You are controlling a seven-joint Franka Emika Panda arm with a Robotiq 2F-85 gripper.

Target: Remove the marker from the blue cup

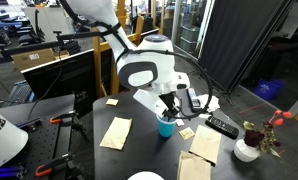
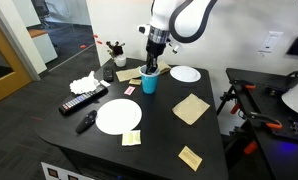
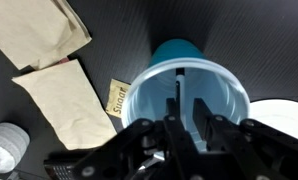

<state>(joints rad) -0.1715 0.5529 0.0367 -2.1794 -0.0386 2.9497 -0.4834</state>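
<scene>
The room is a lab space with a dark curtain [image 1: 234, 45] in an exterior view and a white wall and a wooden door [image 2: 9, 50] in an exterior view. A black surface [image 2: 164, 135] fills the middle of both exterior views. The white arm [image 2: 184, 18] reaches down over its far part.

On the surface lie a large white plate [image 2: 118, 115] and a smaller white plate [image 2: 185, 73], well apart. Brown napkins are scattered around: one [image 2: 191, 108] between the plates, and another [image 2: 191, 157] near the front edge. Two black remotes [image 2: 82, 101] lie beside the large plate, near a crumpled white tissue [image 2: 84, 84]. A white vase [image 1: 247, 150] with flowers stands at a corner.

The blue cup [image 2: 149, 84] stands upright between the napkins, with nothing crowding its rim. The end effector [image 3: 187, 115] hangs straight above it, its fingers [image 3: 204, 125] dipping into the mouth. They are drawn close together, not yet pinching the marker [image 3: 178, 85], which stands inside the cup as a thin dark stick. A small sugar packet [image 3: 117, 97] lies just beside the cup.
</scene>
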